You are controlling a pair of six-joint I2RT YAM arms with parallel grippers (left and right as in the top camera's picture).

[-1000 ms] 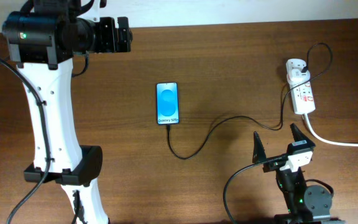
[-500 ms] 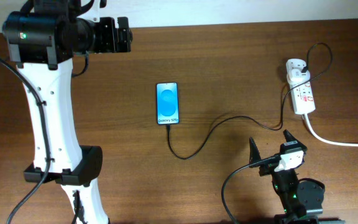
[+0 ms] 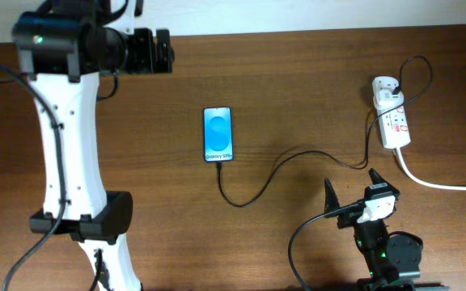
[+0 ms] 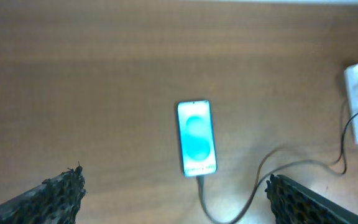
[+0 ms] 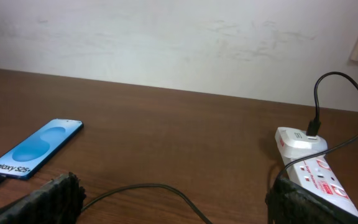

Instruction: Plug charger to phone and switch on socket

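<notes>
Overhead, right gripper [image 3: 352, 192] gapes wide, empty; left gripper [image 3: 167, 50] seemingly spread wide too, empty.

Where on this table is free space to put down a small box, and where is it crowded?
Free: the wood between left arm and phone, and between phone and socket at the far edge. Crowded: by the socket, with charger and white cord.

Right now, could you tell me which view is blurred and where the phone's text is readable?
Left wrist view: soft all over, the phone glary, its text unreadable. Right wrist view: sharp, the text reads clearly. Overhead view: sharp, evenly lit, text tiny.
</notes>
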